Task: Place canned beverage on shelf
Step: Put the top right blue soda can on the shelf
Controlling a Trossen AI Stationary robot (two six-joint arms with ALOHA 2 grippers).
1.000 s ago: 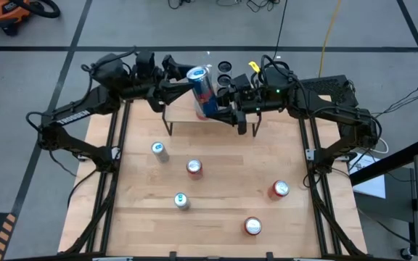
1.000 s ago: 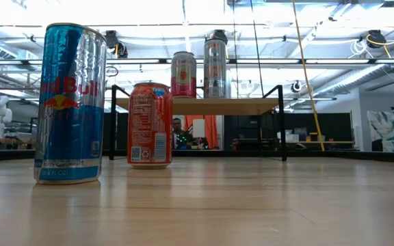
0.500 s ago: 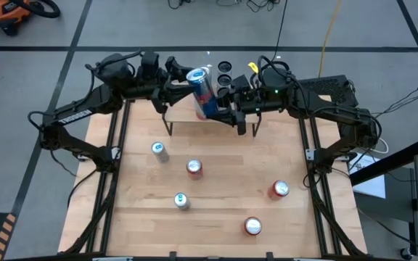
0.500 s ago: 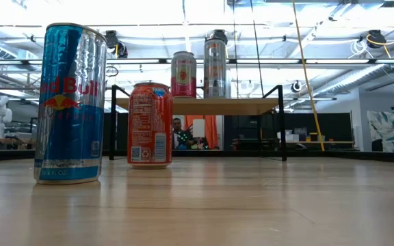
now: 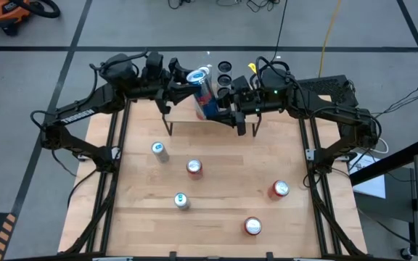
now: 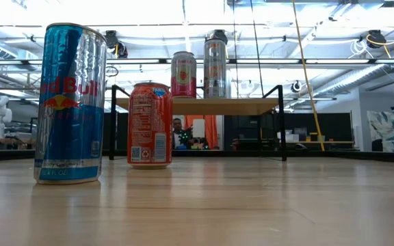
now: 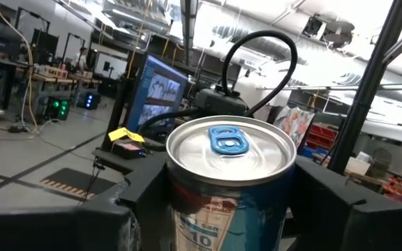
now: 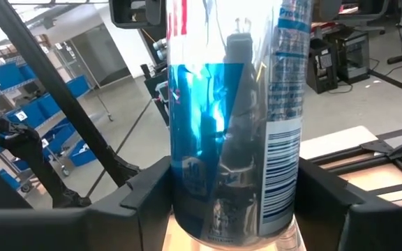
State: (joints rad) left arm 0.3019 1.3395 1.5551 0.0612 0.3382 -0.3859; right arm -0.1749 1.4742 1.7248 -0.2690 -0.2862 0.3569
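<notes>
Above the wooden shelf, the right gripper clamps a blue Red Bull can; the left gripper straddles its top, grip unclear.

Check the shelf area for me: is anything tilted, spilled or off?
One oddity: the tall blue can is tilted over the shelf, with both the left claw and the right claw around it. The other cans stand upright, and no spill shows.
</notes>
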